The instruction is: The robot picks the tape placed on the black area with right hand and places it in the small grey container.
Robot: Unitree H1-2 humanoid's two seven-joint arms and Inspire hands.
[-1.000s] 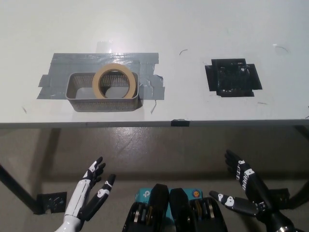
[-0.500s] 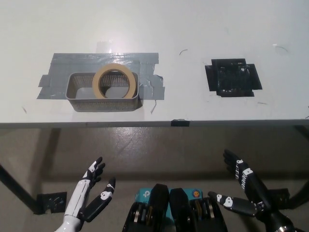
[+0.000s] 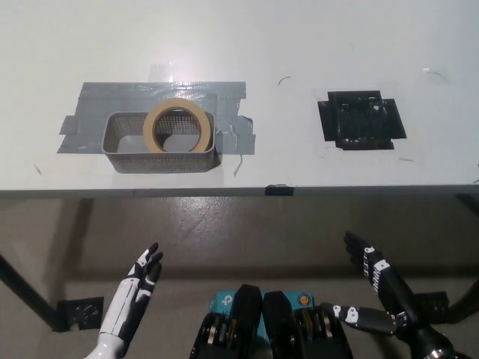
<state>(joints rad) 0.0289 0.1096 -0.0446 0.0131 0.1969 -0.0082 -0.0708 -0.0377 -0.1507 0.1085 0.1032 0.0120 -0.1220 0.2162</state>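
Left hand (image 3: 133,288), white, hangs below the table edge at lower left, fingers straight and close together, holding nothing; its wrist is cut off by the frame bottom. Up on the white table (image 3: 299,45), the small grey container (image 3: 161,142) sits on a patch of grey tape strips (image 3: 105,101), long axis running left-right. The tape (image 3: 177,125) roll leans in the container's right half, tilted, its hole facing twd the camera, top rim poking above the back wall. Further right, the black area (image 3: 361,120) lies bare-looking; surface detail hard to make out. Right hand (image 3: 374,288), black, lower right below table, spread open, empty, forearm partly cut off.
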